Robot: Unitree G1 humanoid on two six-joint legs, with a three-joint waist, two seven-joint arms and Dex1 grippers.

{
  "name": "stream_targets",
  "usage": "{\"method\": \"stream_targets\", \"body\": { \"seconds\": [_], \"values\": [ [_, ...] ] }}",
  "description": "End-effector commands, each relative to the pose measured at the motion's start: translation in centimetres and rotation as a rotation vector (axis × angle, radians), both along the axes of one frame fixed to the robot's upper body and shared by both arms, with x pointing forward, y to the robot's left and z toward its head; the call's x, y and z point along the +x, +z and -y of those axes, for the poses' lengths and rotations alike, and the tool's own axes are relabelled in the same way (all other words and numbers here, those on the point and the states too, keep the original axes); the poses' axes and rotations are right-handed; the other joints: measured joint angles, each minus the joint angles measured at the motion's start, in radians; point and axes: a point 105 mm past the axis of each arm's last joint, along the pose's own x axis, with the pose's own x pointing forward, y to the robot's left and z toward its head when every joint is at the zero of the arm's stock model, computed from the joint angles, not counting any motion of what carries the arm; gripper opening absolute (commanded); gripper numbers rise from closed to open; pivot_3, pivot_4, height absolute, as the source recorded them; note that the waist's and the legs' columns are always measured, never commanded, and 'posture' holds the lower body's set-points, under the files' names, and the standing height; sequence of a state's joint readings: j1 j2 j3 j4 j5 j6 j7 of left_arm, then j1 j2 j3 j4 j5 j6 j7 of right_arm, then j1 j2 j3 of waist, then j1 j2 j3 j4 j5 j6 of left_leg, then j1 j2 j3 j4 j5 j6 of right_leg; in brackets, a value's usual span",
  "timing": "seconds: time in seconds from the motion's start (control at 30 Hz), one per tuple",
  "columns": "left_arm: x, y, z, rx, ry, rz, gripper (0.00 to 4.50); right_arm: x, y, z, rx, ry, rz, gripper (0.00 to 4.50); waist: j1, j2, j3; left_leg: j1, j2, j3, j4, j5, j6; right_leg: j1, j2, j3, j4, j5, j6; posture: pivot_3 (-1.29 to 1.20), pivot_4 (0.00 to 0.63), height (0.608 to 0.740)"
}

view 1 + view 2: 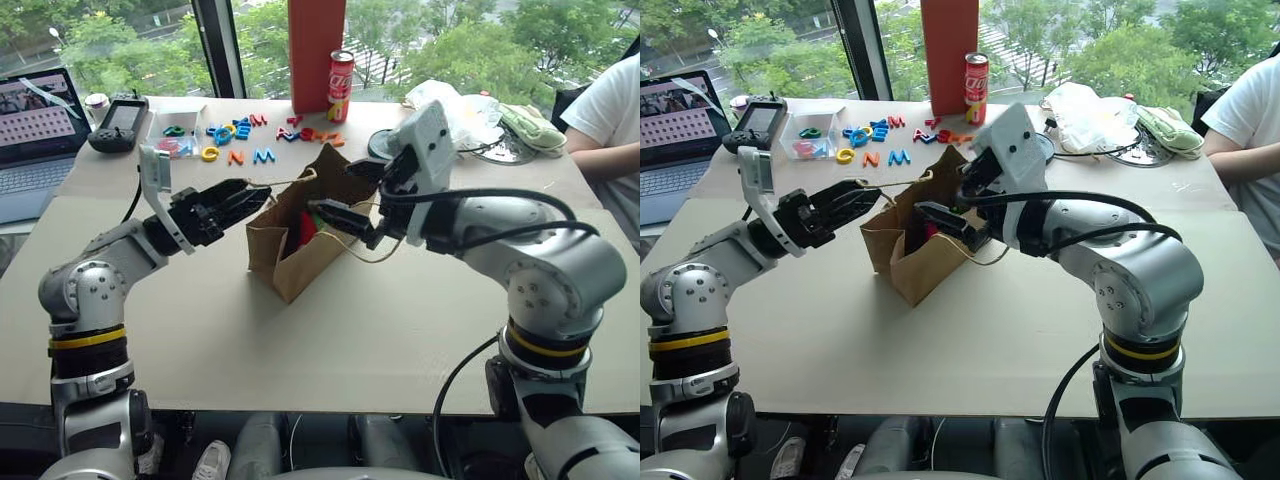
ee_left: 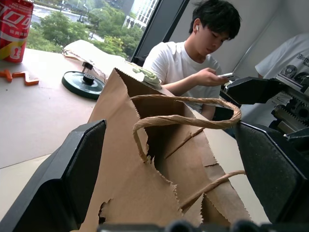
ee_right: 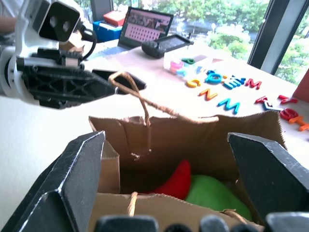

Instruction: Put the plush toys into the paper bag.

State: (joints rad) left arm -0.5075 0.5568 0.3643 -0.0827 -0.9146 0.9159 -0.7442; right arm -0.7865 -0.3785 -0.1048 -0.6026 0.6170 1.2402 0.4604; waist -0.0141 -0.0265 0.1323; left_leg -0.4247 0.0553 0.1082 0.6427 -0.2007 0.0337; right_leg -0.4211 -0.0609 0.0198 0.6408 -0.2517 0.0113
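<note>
Both grippers stand over the paper bag (image 1: 295, 245) with their fingers spread wide and nothing between them. On the bag's left side the left gripper (image 1: 245, 198) points across toward its rim, and one twine handle (image 2: 186, 118) arches up between its open fingers without being pinched. From the right, the right gripper (image 1: 345, 222) reaches over the mouth, its fingers (image 3: 77, 169) parted to either side of the opening.

Down inside the bag lie the two plush toys, side by side: the red chili (image 3: 176, 181) leaning against the inner wall, the green blob (image 3: 215, 195) just beside it. Neither sticks out above the rim, so by my reckoning the job is as good as done, and what remains is for the arms to draw clear. The thing to watch is that handle: it loops up right by the left fingers and could snag as that hand pulls away, tipping the bag, which stands upright but crumpled and torn along its edge.

Behind it, well apart, plastic letters (image 1: 240, 135) are scattered near a soda can (image 1: 340, 86).
</note>
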Motion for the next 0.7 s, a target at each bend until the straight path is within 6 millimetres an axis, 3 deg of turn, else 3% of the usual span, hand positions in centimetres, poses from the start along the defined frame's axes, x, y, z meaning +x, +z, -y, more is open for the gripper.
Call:
{"method": "stream_targets", "body": {
  "seconds": [0.03, 0.2, 0.3, 0.47, 0.67, 0.7],
  "values": [
    [-1.0, 0.5, -0.9, -0.002, 0.002, 0.018, 4.48, -1.1, 1.6, 1.1, 0.035, 0.042, 0.045, 4.5, 0.0, 0.0, 0.0, 0.0, 0.0, 0.0, 0.0, 0.0, 0.0, 0.0, 0.0, 0.0, 0.0, 0.0, 0.0, 0.0, 0.15, 0.739],
    [-1.8, -1.1, -1.7, -0.005, -0.016, -0.028, 4.48, -1.9, 1.1, 2.5, 0.001, 0.091, 0.018, 4.5, 0.001, 0.0, 0.0, 0.0, 0.0, 0.001, 0.0, 0.0, 0.0, 0.0, 0.0, 0.0, -0.001, 0.0, 0.0, 0.0, 0.15, 0.739],
    [-2.1, -1.3, -1.8, -0.002, -0.036, -0.035, 4.5, -2.6, 0.0, 1.9, -0.058, 0.16, -0.019, 3.76, 0.001, 0.0, 0.0, 0.0, 0.0, 0.001, -0.001, 0.0, 0.0, 0.0, 0.0, 0.0, -0.001, 0.0, 0.0, 0.0, 0.15, 0.739],
    [-2.5, -3.5, -2.0, 0.137, -0.053, -0.049, 4.5, -3.1, -1.3, 0.0, -0.08, 0.24, -0.054, 2.03, -0.007, 0.0, 0.0, 0.002, 0.001, 0.001, -0.001, 0.0, 0.0, 0.0, 0.001, 0.001, -0.001, 0.0, -0.001, 0.0, 0.15, 0.739],
    [-2.5, -3.8, -1.9, 0.165, -0.076, -0.038, 4.5, -3.0, -4.7, -1.5, -0.214, 0.28, -0.13, 0.02, 0.001, 0.0, 0.0, 0.001, 0.004, 0.002, -0.001, 0.0, 0.0, 0.0, 0.001, 0.0, -0.001, -0.001, -0.002, 0.0, 0.15, 0.739],
    [-2.5, -3.9, -1.8, 0.168, -0.079, -0.037, 4.5, -3.1, -5.5, -1.7, -0.248, 0.288, -0.139, 0.02, 0.003, 0.0, 0.0, 0.001, 0.003, 0.002, -0.001, 0.0, 0.0, 0.0, 0.0, 0.0, -0.001, -0.001, -0.002, 0.0, 0.15, 0.739]
  ]
}}
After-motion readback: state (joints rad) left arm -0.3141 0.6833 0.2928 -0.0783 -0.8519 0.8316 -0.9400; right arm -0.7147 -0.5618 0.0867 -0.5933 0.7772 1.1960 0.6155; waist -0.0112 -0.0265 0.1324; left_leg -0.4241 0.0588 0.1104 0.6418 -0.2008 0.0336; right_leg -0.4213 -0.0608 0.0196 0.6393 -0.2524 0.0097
